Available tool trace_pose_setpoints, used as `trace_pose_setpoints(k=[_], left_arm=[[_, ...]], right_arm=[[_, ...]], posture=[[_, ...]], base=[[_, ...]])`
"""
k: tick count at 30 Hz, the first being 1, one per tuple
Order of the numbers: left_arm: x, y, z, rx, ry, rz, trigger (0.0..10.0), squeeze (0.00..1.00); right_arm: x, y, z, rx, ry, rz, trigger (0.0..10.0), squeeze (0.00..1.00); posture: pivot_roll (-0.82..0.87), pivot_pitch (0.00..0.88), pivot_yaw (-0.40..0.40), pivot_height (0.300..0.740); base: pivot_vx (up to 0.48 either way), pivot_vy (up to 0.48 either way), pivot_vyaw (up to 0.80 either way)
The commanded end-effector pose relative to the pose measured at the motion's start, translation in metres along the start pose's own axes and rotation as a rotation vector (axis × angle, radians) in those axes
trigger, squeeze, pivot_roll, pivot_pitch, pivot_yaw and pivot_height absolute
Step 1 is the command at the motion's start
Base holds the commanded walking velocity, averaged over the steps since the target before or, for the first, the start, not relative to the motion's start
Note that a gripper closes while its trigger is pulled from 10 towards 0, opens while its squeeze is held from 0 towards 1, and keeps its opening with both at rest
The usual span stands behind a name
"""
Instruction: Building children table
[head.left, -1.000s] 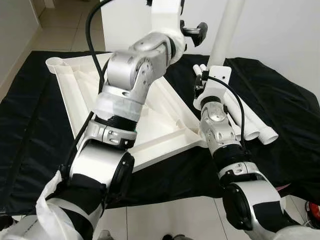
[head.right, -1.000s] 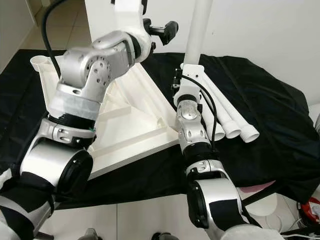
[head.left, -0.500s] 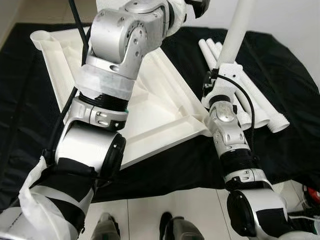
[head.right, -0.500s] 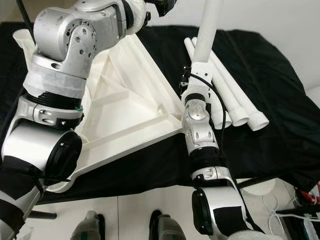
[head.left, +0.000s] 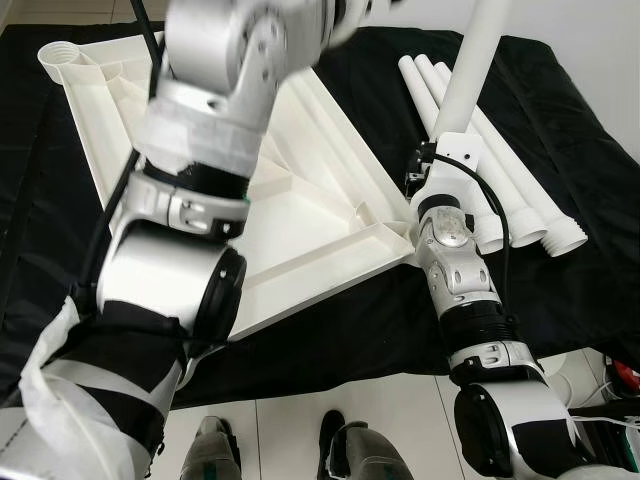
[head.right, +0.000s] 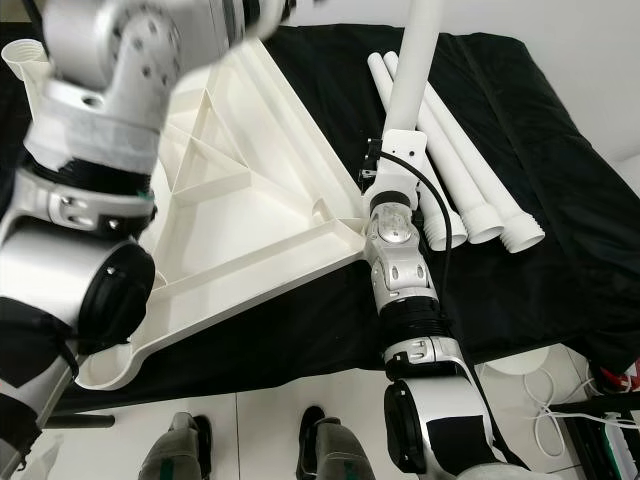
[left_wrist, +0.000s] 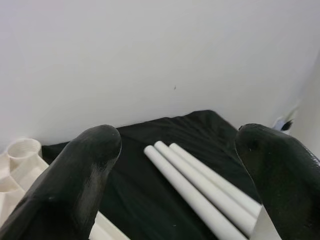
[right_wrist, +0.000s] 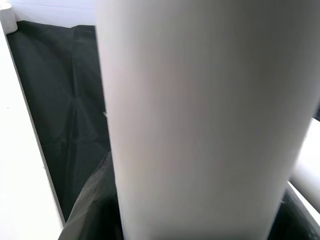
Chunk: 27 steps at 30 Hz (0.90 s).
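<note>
So, progress check: very early days by the look of it. The white tabletop (head.left: 300, 210) is lying upside down on the black sheet (head.left: 560, 130) on a table, ribs facing up, and none of the corner sockets I can see has a leg in it. The far corner socket (head.left: 62, 55) is plainly bare.

The right gripper (head.right: 372, 165) is closed around one white leg (head.right: 417, 62), holding it nearly upright just beside the near-right corner of the tabletop (head.right: 345, 235). From the right wrist view the leg (right_wrist: 200, 115) sits snug between the fingers. I'd guess it's about to be seated in that corner, but it isn't in yet as far as I can tell.

Three more legs (head.left: 500, 170) lie side by side on the sheet, just to the right of that arm, untouched.

The left gripper (left_wrist: 170, 165) is up high over the tabletop, fingers spread wide with nothing in them.

So all four legs left to fit, then flip the thing over.
</note>
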<state>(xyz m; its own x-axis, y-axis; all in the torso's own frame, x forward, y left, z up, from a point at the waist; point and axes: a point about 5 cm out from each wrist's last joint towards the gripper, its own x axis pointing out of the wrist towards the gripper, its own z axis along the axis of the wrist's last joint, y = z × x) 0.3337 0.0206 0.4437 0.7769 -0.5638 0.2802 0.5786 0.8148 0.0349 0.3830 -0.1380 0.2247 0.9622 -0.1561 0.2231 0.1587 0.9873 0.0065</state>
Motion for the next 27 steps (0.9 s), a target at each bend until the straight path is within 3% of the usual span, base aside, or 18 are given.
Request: trace_pose_setpoints(k=[1, 5, 7, 13, 17, 21, 23, 27], left_arm=[[0.000, -0.004, -0.018, -0.053, 0.041, -0.141, 10.0, 0.00], [-0.002, 0.007, -0.036, -0.045, 0.059, -0.104, 10.0, 0.00], [-0.011, 0.022, -0.068, -0.039, 0.050, -0.035, 10.0, 0.00], [-0.020, 0.029, -0.087, -0.070, 0.052, -0.012, 10.0, 0.00], [-0.034, 0.036, -0.116, -0.124, 0.109, 0.001, 10.0, 0.00], [-0.044, 0.039, -0.140, -0.211, 0.145, -0.004, 10.0, 0.00], [-0.045, 0.040, -0.143, -0.212, 0.147, -0.002, 10.0, 0.00], [-0.056, 0.043, -0.163, -0.110, 0.175, 0.019, 10.0, 0.00]], right_arm=[[0.000, -0.004, 0.001, 0.000, 0.000, -0.012, 10.0, 0.00], [0.002, -0.004, 0.003, 0.000, -0.009, -0.013, 10.0, 0.00], [0.004, -0.008, 0.011, 0.001, -0.055, -0.009, 10.0, 0.00], [0.004, -0.012, 0.021, 0.028, -0.113, 0.001, 10.0, 0.00], [0.001, -0.015, 0.029, 0.050, -0.175, 0.049, 10.0, 0.00], [-0.004, -0.018, 0.022, 0.081, -0.142, 0.069, 10.0, 0.00], [-0.005, -0.018, 0.021, 0.087, -0.134, 0.071, 10.0, 0.00], [-0.013, -0.017, 0.016, 0.134, -0.138, 0.124, 10.0, 0.00]], posture=[[0.10, 0.234, -0.066, 0.740], [0.09, 0.211, -0.060, 0.740], [0.07, 0.181, -0.050, 0.740], [0.07, 0.159, -0.051, 0.740], [0.08, 0.134, -0.049, 0.740], [0.08, 0.134, -0.049, 0.740], [0.08, 0.134, -0.049, 0.740], [0.07, 0.109, -0.047, 0.740]], base=[[0.000, 0.000, 0.00], [0.000, 0.000, 0.00], [0.000, 0.000, 0.00], [0.000, 0.000, 0.00], [0.000, 0.000, 0.00], [0.000, 0.000, 0.00], [0.000, 0.000, 0.00], [0.000, 0.000, 0.00]])
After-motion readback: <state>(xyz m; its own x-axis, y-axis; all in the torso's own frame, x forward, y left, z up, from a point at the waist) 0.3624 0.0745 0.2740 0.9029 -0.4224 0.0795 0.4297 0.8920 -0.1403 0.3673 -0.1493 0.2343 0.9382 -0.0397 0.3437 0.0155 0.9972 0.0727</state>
